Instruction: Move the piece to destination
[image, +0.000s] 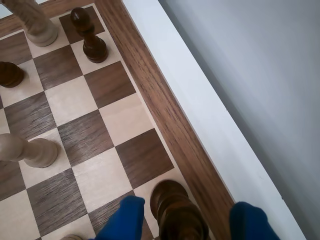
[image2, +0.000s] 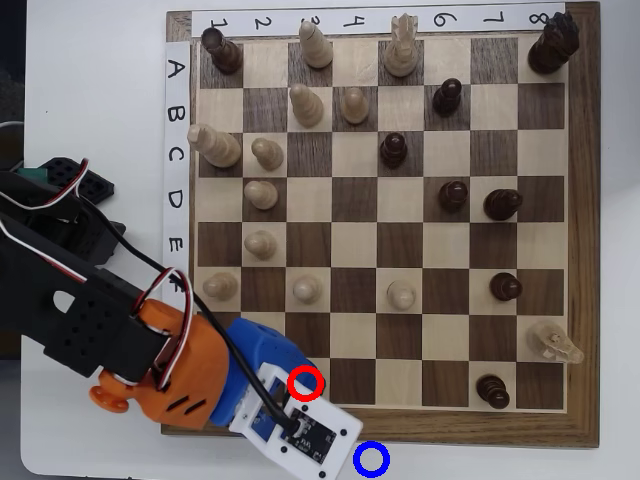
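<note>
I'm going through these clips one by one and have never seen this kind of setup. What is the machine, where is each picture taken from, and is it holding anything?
The machine is a small robot arm sitting on a white table. The overhead view looks straight down on it. The wrist view comes from a camera riding on the arm, looking past its end effector.

On the table is a wooden chessboard with pale and dark pieces spread over it. Two rings are drawn on the overhead picture. A red ring sits by the end effector, and a blue ring sits just off the board's near edge.

In the wrist view, the two blue fingers stand either side of a dark pawn on an edge square. There is a gap on one side, so the pawn is not gripped.
</note>
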